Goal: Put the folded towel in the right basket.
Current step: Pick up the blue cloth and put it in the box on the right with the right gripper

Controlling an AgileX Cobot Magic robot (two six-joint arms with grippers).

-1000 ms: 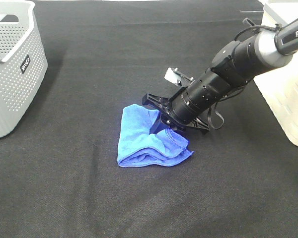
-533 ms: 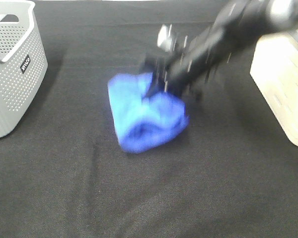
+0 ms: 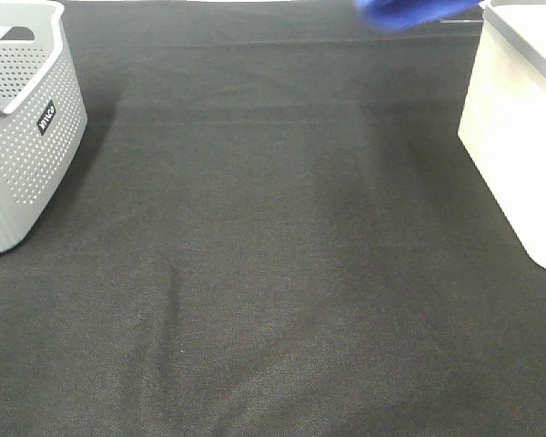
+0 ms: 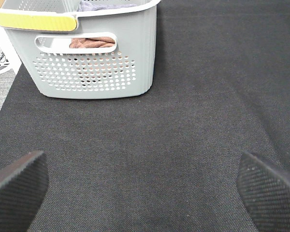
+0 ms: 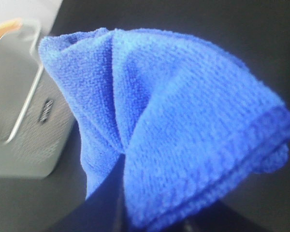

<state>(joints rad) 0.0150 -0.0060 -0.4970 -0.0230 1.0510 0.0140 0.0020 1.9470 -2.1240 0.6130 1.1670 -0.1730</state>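
Note:
The folded blue towel (image 3: 409,12) shows only as a blurred blue edge at the top of the exterior view, high above the table, just left of the white right basket (image 3: 519,137). In the right wrist view the towel (image 5: 183,125) fills the frame, bunched and pinched in my right gripper, whose fingers are mostly hidden by the cloth. The right arm itself is out of the exterior view. My left gripper (image 4: 145,186) is open and empty over the black table, its fingertips (image 4: 17,183) wide apart.
A grey perforated basket (image 3: 23,127) stands at the left edge; it also shows in the left wrist view (image 4: 87,58) with brown cloth inside. The table is covered with black cloth (image 3: 273,273).
My right gripper has lifted the blue towel off the table and carried it up and to the right, out of the top of the exterior view. The table's middle is now bare.

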